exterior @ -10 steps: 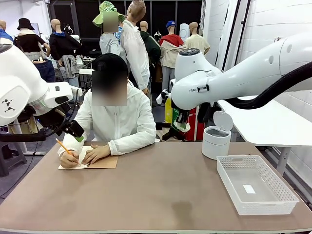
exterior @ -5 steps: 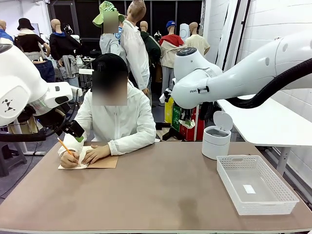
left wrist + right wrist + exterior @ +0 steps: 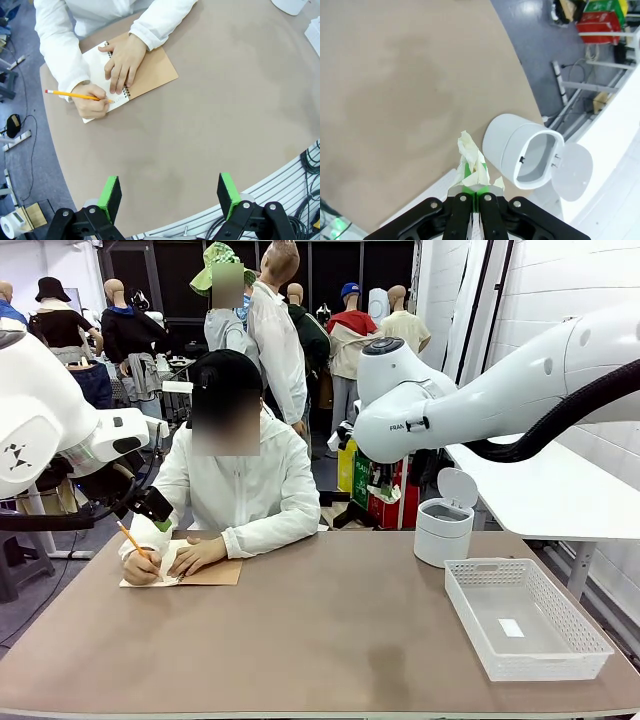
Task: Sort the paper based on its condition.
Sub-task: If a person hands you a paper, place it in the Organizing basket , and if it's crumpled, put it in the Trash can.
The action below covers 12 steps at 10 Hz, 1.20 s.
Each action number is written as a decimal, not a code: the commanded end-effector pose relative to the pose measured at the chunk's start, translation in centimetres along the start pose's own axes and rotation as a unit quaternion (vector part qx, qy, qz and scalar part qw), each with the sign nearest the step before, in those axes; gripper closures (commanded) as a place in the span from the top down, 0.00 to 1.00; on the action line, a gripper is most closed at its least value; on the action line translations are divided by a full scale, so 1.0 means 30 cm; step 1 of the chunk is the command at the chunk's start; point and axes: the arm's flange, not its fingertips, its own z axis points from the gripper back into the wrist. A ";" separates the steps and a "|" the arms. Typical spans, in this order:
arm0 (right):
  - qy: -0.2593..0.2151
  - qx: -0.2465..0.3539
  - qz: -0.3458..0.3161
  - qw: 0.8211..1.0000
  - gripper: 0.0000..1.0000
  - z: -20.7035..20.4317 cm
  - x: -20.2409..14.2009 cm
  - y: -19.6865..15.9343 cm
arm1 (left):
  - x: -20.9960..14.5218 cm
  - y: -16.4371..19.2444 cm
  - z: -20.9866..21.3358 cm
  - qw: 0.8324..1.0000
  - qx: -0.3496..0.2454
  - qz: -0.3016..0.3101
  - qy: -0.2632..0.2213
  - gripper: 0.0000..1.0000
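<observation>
My right claw (image 3: 472, 191) is clamped shut on a crumpled paper (image 3: 470, 159), with the open white bin (image 3: 502, 142) at its 2 o'clock. My left claw (image 3: 169, 197) stands open above the desk (image 3: 215, 110), gripping nothing.

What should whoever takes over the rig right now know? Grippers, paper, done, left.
Right gripper: shut on a crumpled paper, held in the air beside the white bin, whose lid is open.
Left gripper: open, holding nothing, above the near edge of the table.
The person at the far side writes with a pencil in the notebook.
The white basket sits on the robot's right side of the table, next to the bin.
Done: crumpled piece is in the grip.
Left: release it, likely into the bin; smooth sheets would likely go to the basket.
</observation>
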 end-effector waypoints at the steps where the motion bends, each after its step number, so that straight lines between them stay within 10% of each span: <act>1: 0.001 -0.019 -0.010 1.000 0.00 -0.055 -0.037 -0.065 | 0.000 0.000 0.001 1.000 -0.001 0.000 0.000 1.00; 12: 0.055 -0.092 -0.061 0.992 0.00 -0.324 -0.214 -0.331 | 0.000 0.000 0.001 1.000 -0.001 0.000 0.000 1.00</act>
